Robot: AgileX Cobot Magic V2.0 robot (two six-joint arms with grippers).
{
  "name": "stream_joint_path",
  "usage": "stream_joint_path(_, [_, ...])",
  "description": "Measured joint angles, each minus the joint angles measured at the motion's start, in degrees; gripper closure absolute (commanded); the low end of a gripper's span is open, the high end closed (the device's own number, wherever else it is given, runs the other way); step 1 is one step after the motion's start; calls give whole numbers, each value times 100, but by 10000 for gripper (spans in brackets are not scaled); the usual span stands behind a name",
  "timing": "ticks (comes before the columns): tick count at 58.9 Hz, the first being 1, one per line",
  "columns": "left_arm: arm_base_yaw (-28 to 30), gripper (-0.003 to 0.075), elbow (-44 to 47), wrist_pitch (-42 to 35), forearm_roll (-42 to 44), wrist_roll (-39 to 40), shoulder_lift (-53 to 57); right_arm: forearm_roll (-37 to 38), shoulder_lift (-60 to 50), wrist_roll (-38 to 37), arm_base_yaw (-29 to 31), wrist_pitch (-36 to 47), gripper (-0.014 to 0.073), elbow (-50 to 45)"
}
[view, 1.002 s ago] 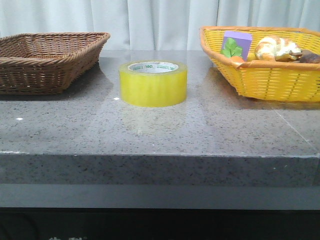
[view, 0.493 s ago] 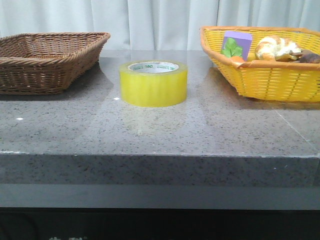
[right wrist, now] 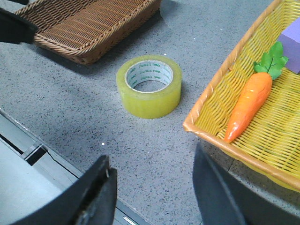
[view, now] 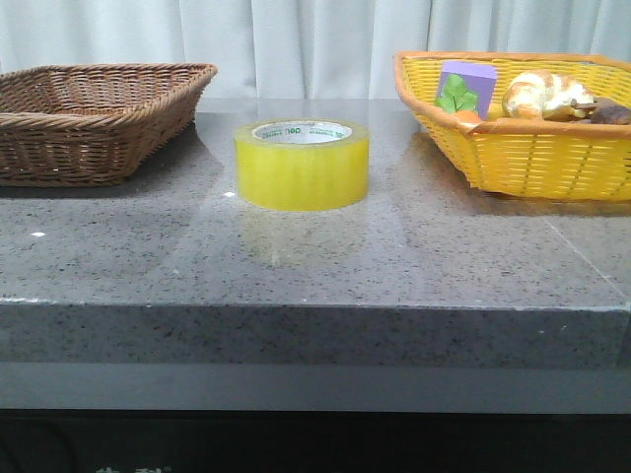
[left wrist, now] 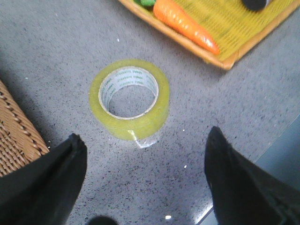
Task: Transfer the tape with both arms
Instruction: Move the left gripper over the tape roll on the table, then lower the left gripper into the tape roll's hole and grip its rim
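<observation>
Front view shows the tape, a wide roll of translucent yellow with a white printed core, resting flat on its end on the grey speckled surface, hollow centre facing up. It sits between two baskets and touches neither: a brown wicker basket to the robot's left and a yellow basket with an orange rim to the right. A faint yellow reflection of the roll lies on the polished surface just in front of it.

From the left wrist camera the tape is seen from above, with a small loose end of film sticking out at its base. The left gripper hangs above the surface with its two black fingers spread wide apart, holding nothing; the roll lies beyond the fingertips, not between them. A corner of the brown basket and a corner of the yellow basket appear to either side, the latter with a toy carrot in it.

From the right wrist camera, the right gripper is likewise spread open and empty, well apart from the tape. The carrot lies inside the yellow basket with its green leaves next to a purple box. In the front view a tan piece of bread lies in the same basket, beside the box.
</observation>
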State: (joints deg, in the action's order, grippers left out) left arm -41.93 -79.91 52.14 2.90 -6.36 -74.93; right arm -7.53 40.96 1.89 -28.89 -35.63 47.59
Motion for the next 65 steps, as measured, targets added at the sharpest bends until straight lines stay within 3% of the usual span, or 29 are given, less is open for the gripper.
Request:
stream_joint_path(18, [0, 204, -1292, 854, -103, -848, -1497, 0, 0, 0, 0, 0, 192, 0])
stream_joint_path(29, [191, 204, -1874, 1205, -821, -1560, -2255, 0, 0, 0, 0, 0, 192, 0])
stream_joint_path(65, [391, 206, -2319, 1040, -1079, -2021, -3641, 0, 0, 0, 0, 0, 192, 0])
